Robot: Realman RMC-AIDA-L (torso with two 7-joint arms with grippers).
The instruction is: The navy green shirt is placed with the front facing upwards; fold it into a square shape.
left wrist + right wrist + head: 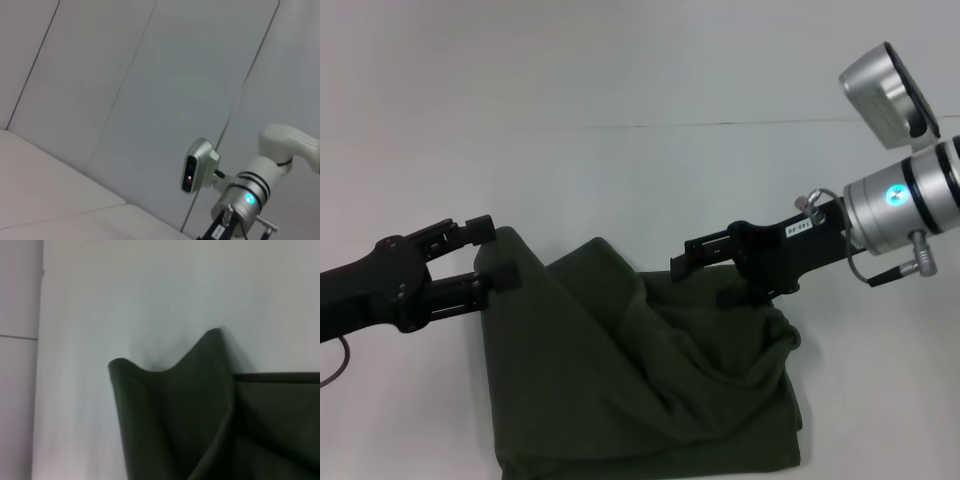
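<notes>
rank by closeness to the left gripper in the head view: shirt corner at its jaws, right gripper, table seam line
1. The navy green shirt corner, at the open left gripper jaws.
2. The right gripper, across the raised cloth on the right.
3. The table seam line, far back.

Soft matt olive cloth shirt [650, 390], creased in folds, smooth pale matt table [620, 170], matt black grippers left [485, 262] and right [705, 262], glossy brushed-metal wrist [905, 195] on right arm

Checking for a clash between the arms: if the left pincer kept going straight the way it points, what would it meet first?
Likely the lifted shirt at the left pincer's open jaws; beyond that, the right pincer faces it, though depth is unclear.
</notes>
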